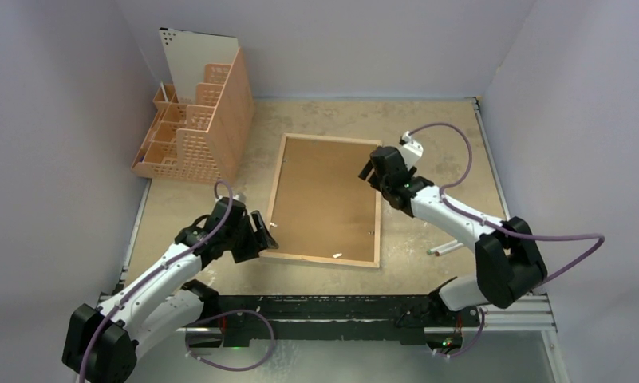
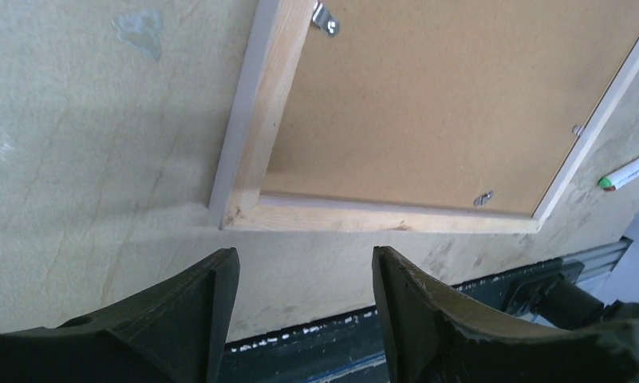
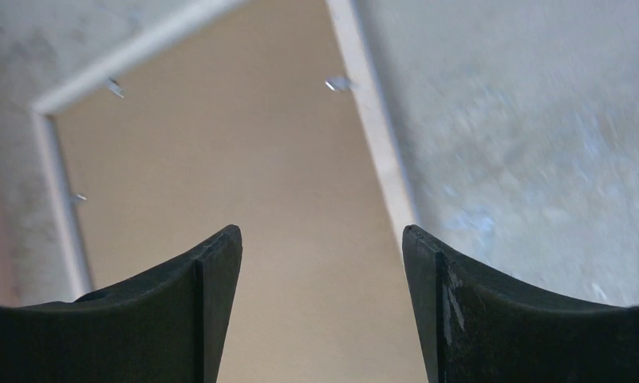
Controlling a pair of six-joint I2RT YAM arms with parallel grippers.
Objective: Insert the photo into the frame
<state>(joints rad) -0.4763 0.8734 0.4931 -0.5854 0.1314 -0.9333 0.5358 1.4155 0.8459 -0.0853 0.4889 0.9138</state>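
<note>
The frame [image 1: 320, 258] lies face down in the middle of the tabletop [image 1: 427, 144], wood rim up, with a brown backing [image 1: 325, 195] filling it and small metal clips [image 2: 325, 17] along the inner edge. The left claw [image 1: 262, 234] sits just off the frame's 7 o'clock corner, fingers apart with nothing between them. The right claw [image 1: 372, 171] hangs over the frame's 2 o'clock edge, fingers also apart and empty. Its own view is blurred, and I cannot tell whether it touches the rim. Two pens lie at 4 o'clock, apart from the frame. A pink organizer [image 1: 196, 136] stands at 10 o'clock, holding a white sheet [image 1: 192, 56] upright.
</note>
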